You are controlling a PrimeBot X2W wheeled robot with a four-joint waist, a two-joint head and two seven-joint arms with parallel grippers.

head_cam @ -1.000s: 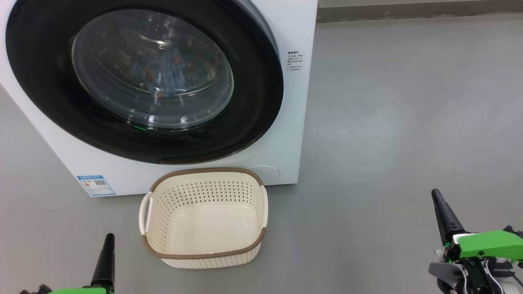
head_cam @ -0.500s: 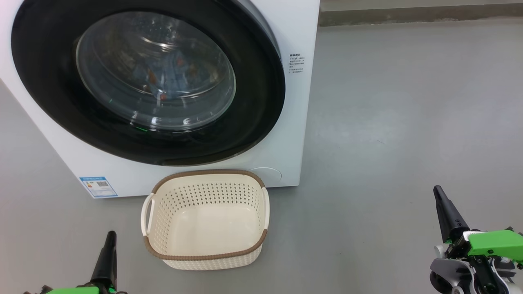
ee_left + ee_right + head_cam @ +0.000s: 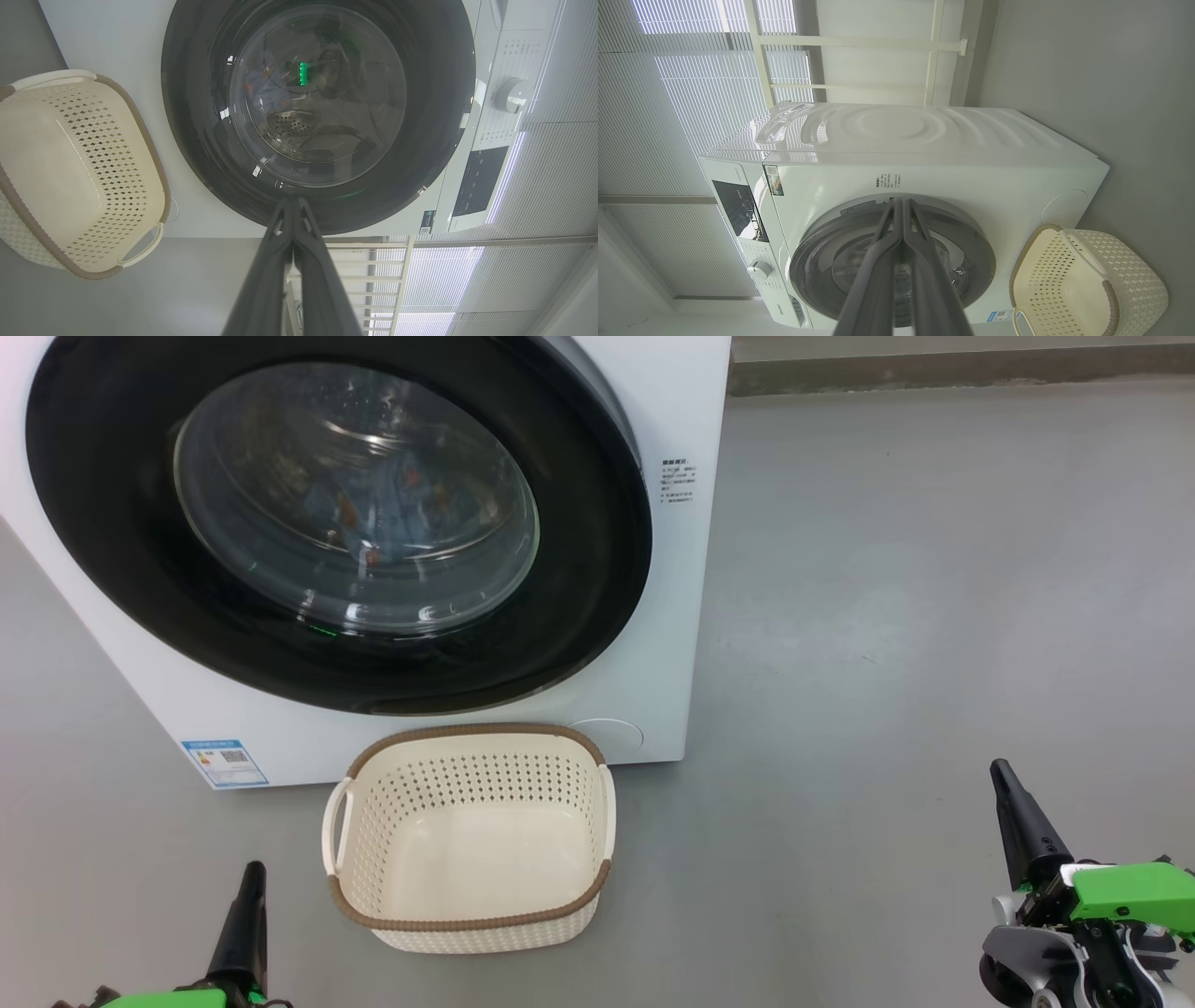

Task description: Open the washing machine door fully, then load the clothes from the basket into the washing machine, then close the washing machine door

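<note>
The white washing machine [image 3: 653, 401] stands at the upper left, its door [image 3: 579, 616] with the black rim flat against the front. Behind the glass lie the clothes [image 3: 392, 504], blue fabric with orange prints. The cream basket [image 3: 467, 924] sits on the floor in front of the machine with nothing in it. My left gripper [image 3: 250, 873] is at the bottom left beside the basket, shut. Low at the right, my right gripper [image 3: 1001, 770] is shut with nothing in it. The left wrist view shows the door [image 3: 430, 140], the basket [image 3: 28, 121] and that gripper's touching tips [image 3: 292, 201].
Grey floor [image 3: 934, 616] spreads to the right of the machine, with a wall base [image 3: 934, 369] at the far edge. The right wrist view shows the machine [image 3: 924, 140], its control panel [image 3: 735, 205] and dial [image 3: 759, 269], and window blinds [image 3: 668, 116] behind.
The head view has shifted slightly over the last second. Both grippers stay shut in their low places, and the door, clothes and basket have not moved.
</note>
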